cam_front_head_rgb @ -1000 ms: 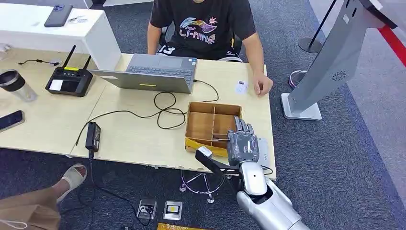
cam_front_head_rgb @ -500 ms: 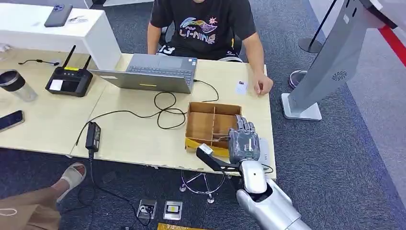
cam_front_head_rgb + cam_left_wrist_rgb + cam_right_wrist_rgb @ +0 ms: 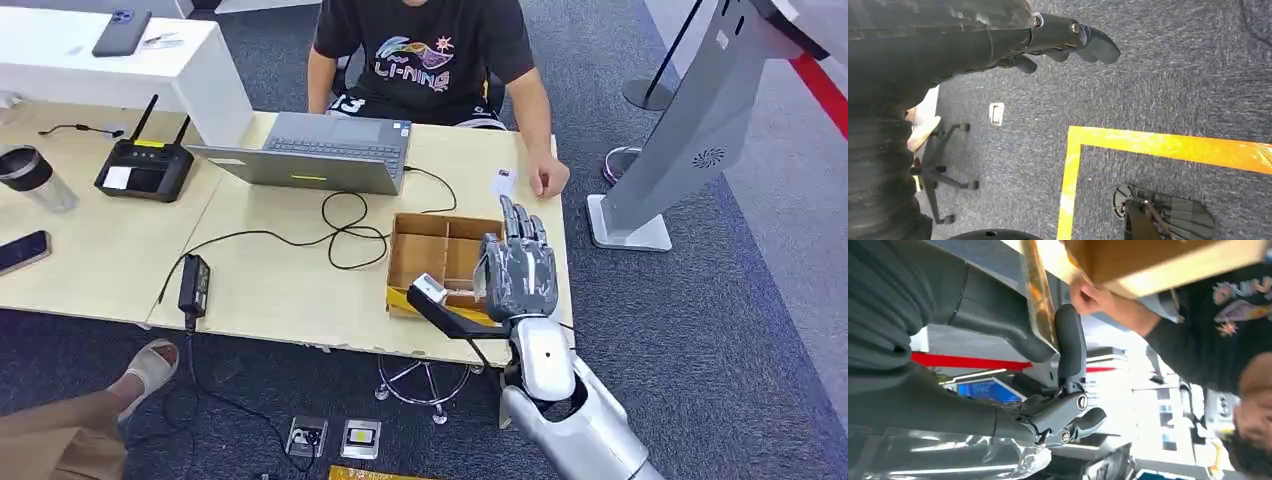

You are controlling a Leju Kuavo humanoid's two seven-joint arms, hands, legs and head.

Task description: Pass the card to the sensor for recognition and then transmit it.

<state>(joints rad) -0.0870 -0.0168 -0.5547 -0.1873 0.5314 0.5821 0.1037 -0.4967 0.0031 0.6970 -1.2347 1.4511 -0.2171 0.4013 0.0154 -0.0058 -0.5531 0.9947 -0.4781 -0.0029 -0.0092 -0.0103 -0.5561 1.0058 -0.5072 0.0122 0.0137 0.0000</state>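
Note:
My right hand (image 3: pixel 518 270) hangs raised over the right side of the wooden divided box (image 3: pixel 445 222), its back toward the head camera. In the right wrist view the thumb and a dark finger (image 3: pixel 1070 345) pinch a thin card (image 3: pixel 1040 305), seen edge-on with a golden-brown sheen. From the head view my hand hides part of the card. The grey sensor stand (image 3: pixel 690 130) rises from the carpet to the right of the table. Over the carpet hangs my left hand (image 3: pixel 1068 35), its fingers loosely extended and holding nothing.
A person (image 3: pixel 425 50) sits across the table with a hand (image 3: pixel 548 180) beside a small white card (image 3: pixel 503 182). A laptop (image 3: pixel 320 155), a looped black cable (image 3: pixel 340 225), a power adapter (image 3: pixel 194 283) and a remote controller (image 3: pixel 145 170) lie to the left. The table's edge (image 3: pixel 560 300) is just right of the box.
My right hand has risen from the box's near right corner. The other things on the table have stayed put.

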